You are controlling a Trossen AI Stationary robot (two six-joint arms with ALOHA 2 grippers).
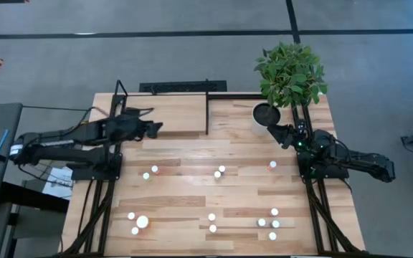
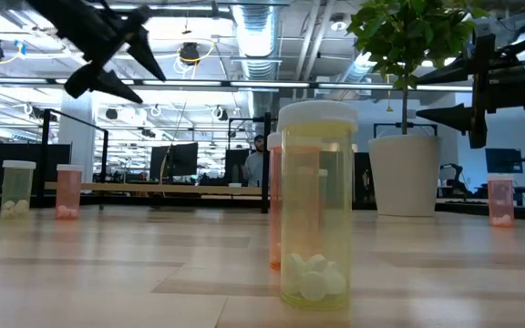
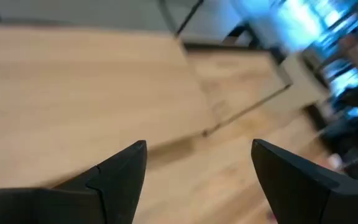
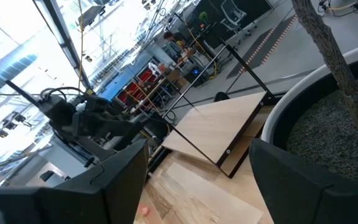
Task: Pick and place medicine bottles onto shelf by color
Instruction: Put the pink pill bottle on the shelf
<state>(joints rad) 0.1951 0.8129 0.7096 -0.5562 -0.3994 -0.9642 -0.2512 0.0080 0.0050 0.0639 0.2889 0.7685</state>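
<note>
Several small medicine bottles stand on the plank table, in a middle row (image 1: 217, 173) and a near row (image 1: 211, 216). In the low view the closest is a yellow one (image 2: 317, 219), with a pink one (image 2: 274, 210) behind it. The shelf (image 1: 171, 115), a light board in a black rod frame, stands at the far left. My left gripper (image 1: 153, 127) hovers open above the shelf's board (image 3: 73, 93) and holds nothing. My right gripper (image 1: 272, 130) is open and level beside the white plant pot (image 1: 265, 115), with nothing between its fingers.
A leafy plant (image 1: 291, 72) in the white pot stands at the table's far right corner, close to my right gripper. The shelf's black uprights (image 1: 206, 107) rise at the far edge. Bare planks lie between the two bottle rows (image 1: 214, 195).
</note>
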